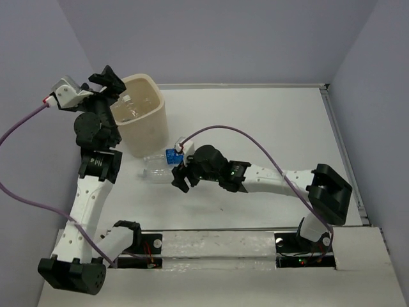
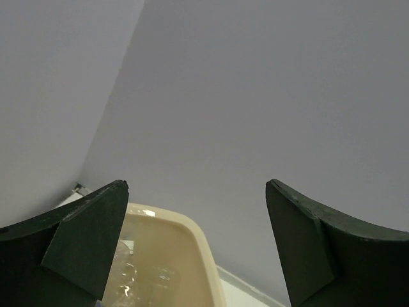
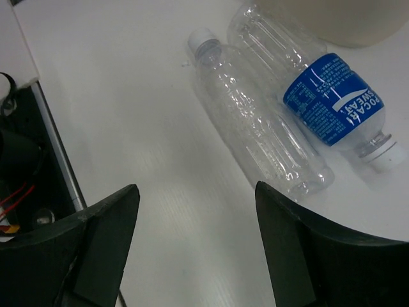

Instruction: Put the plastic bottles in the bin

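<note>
Two plastic bottles lie side by side on the table by the bin's foot: a clear unlabelled one with a white cap, and one with a blue label. My right gripper hovers open just short of them, with nothing between its fingers. The cream bin stands at the back left, and clear bottles lie inside it. My left gripper is open and empty above the bin's left rim.
Lilac walls close the table at the back and on both sides. A raised edge strip runs along the right side. The left arm's purple cable loops out to the left. The arm bases sit at the near edge.
</note>
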`<state>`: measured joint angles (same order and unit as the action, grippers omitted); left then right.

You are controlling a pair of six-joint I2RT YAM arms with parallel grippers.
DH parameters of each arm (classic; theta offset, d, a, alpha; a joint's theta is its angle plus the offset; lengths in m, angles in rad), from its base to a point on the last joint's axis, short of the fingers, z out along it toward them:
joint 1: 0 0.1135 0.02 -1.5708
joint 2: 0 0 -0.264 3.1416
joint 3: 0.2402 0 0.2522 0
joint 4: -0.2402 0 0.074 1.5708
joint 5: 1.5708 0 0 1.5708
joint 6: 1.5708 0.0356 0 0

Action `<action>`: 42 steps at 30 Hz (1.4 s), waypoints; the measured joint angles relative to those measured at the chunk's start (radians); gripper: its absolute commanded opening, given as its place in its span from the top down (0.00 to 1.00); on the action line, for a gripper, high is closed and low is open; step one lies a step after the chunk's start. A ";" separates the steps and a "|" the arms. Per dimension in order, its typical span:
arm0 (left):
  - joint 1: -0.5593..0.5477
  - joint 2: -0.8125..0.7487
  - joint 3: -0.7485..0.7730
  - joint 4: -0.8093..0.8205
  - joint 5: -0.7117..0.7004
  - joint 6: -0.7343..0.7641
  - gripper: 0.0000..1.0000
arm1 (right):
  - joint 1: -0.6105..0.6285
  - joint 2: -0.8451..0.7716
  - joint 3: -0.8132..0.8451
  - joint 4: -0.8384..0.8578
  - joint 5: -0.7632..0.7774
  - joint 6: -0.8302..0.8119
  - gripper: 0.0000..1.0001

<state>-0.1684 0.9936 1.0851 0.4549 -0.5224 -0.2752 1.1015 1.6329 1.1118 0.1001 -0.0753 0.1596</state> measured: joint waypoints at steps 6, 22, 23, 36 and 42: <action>-0.001 -0.268 -0.079 -0.266 0.242 -0.130 0.01 | 0.000 0.158 0.206 -0.158 -0.023 -0.187 0.09; -0.021 -0.828 -0.312 -0.753 0.353 -0.127 0.01 | 0.001 0.566 0.731 -0.475 -0.022 -0.436 0.01; -0.024 -0.838 -0.320 -0.746 0.341 -0.129 0.01 | 0.002 0.581 0.747 -0.483 -0.022 -0.439 0.01; -0.135 -0.948 -0.394 -0.795 0.223 -0.153 0.01 | 0.048 0.729 0.839 -0.555 -0.004 -0.444 0.05; -0.170 -0.979 -0.394 -0.797 0.189 -0.165 0.01 | 0.104 0.768 0.933 -0.569 0.010 -0.420 0.10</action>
<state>-0.3382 0.0143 0.6910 -0.3420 -0.3332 -0.4400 1.2057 2.4012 2.0449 -0.4690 -0.0654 -0.2600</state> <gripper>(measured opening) 0.989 0.950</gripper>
